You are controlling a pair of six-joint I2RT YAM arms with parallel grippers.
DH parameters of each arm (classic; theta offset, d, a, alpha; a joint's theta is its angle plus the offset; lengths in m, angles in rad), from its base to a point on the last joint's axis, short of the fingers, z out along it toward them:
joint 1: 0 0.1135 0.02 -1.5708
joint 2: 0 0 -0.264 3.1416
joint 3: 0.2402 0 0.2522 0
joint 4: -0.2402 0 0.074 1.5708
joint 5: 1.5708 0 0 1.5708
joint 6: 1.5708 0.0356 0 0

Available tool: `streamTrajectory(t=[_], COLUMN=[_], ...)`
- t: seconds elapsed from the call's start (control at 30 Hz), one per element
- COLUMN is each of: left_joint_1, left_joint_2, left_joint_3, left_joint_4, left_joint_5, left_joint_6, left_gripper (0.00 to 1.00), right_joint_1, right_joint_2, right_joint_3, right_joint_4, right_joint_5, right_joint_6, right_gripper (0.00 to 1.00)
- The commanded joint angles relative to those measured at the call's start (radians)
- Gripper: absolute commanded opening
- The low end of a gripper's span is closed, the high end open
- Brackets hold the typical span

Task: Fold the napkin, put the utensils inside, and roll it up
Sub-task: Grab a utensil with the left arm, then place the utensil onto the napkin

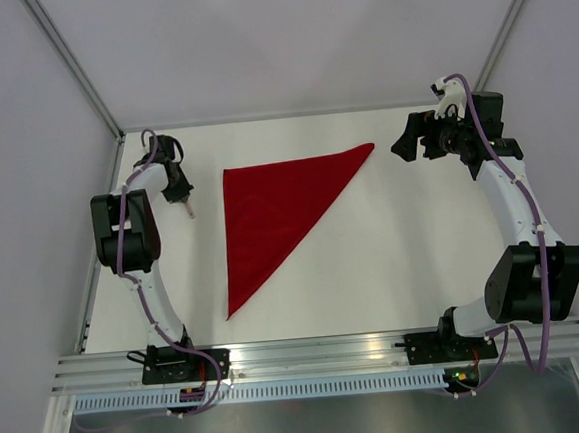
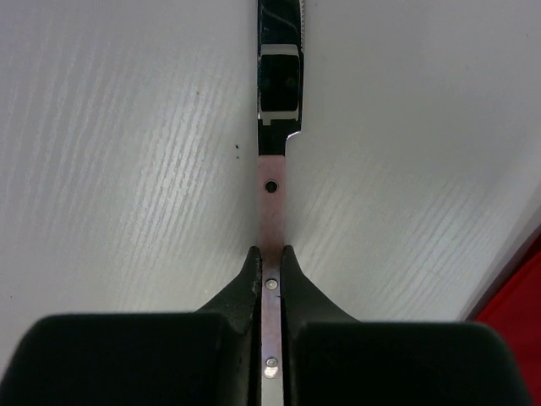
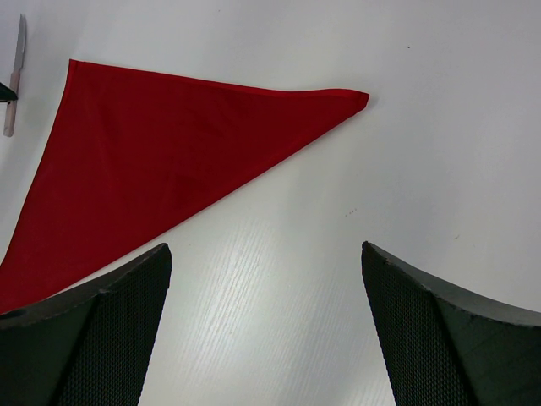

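Napkin: the napkin (image 1: pixel 269 213) lies flat in the middle of the surface (image 1: pixel 393 258), already folded into a triangle. One long point reaches far right and a narrow tip points toward the near edge, so its broad face is free to take utensils.
Left pincer: my left pincer (image 2: pixel 269 254) is clamped shut on the pale riveted handle of a knife (image 2: pixel 270 199). I grip it low on the handle so the blade sticks out ahead and can be laid on cloth without my fingers touching the fabric.
Knife position: just left of the napkin's far-left corner, apart from it. It seems slightly lifted, though I cannot be sure it is off the surface.
Right pincer: my right pincer (image 3: pixel 265 249) is spread wide and holds nothing. It hovers beyond the napkin's far-right point, leaving the cloth unobstructed.
Step in hand: I judge the fold is done and the knife has yet to go onto the napkin.
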Motion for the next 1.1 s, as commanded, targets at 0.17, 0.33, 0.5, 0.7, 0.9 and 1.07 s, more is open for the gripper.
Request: streamTrajectory(t=[0.17, 0.33, 0.5, 0.7, 0.9, 1.07], left_joint_1=[-0.012, -0.044, -0.224, -0.419, -0.516, -0.576], left_joint_2=[-0.186, -0.294, -0.375, -0.381, -0.281, -0.201], left_joint_3=[-0.056, -0.113, -0.178, -0.174, -0.129, -0.078], left_joint_4=[0.000, 0.068, 0.131, 0.121, 0.101, 0.090], left_joint_5=[0.142, 0.281, 0.380, 0.440, 0.499, 0.495], left_joint_6=[0.065, 0.112, 0.238, 0.410, 0.457, 0.474], left_gripper=[0.02, 0.02, 0.02, 0.02, 0.02, 0.02], right_joint_1=[-0.005, -0.003, -0.003, -0.003, -0.003, -0.003], right_joint_2=[-0.024, -0.023, -0.026, -0.023, -0.021, -0.017], right_joint_3=[-0.003, -0.006, -0.009, -0.009, -0.013, -0.014], right_joint_4=[0.009, 0.009, 0.016, 0.014, 0.016, 0.020], right_joint_5=[-0.020, -0.022, -0.031, -0.035, -0.032, -0.028], right_joint_6=[0.012, 0.012, 0.013, 0.013, 0.012, 0.010], right_gripper=[0.98, 0.98, 0.98, 0.98, 0.98, 0.98])
